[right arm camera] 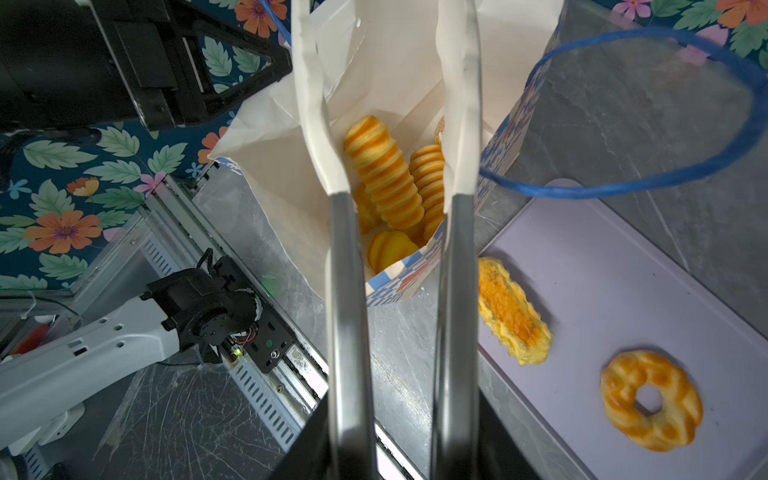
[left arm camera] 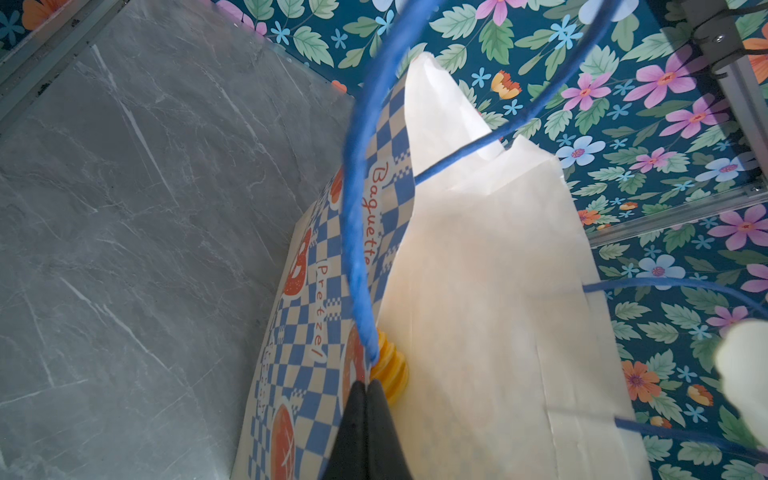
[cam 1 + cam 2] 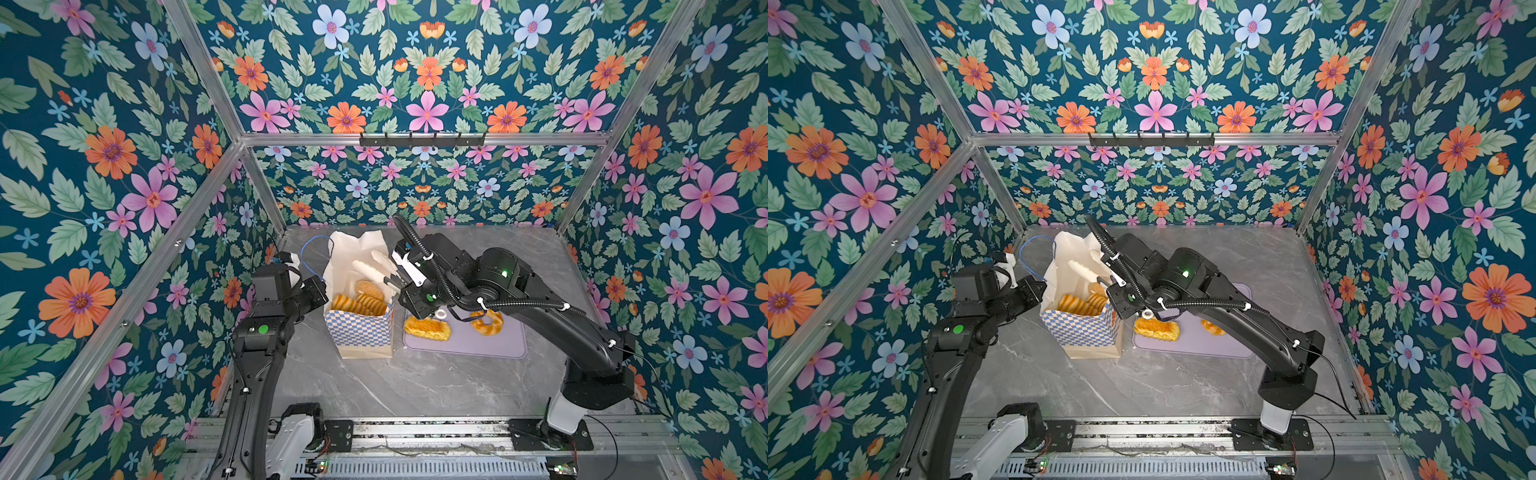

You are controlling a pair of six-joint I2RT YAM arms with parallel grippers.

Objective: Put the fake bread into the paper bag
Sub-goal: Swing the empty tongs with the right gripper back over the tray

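Note:
The paper bag (image 3: 359,332) (image 3: 1079,332) stands upright on the table with its mouth open. My left gripper (image 2: 365,395) (image 3: 325,287) is shut on its rim, where a blue cord handle (image 2: 353,249) is fixed. Several fake bread pieces (image 3: 357,305) (image 1: 384,174) lie inside the bag. A braided loaf (image 3: 427,328) (image 1: 513,309) and a ring (image 3: 487,322) (image 1: 650,399) lie on the lilac tray (image 3: 478,347). My right gripper (image 3: 392,284) (image 1: 401,449), part open, holds a pair of tongs (image 1: 345,291). Their white tips (image 1: 316,104) stand apart over the bag's mouth, nothing between them.
The lilac tray (image 1: 623,270) lies right beside the bag, on the grey marble table (image 3: 415,386). The bag's other blue handle (image 1: 706,158) loops out over the tray side. Flowered walls and metal posts close in the table; a rail (image 3: 415,428) runs along the front.

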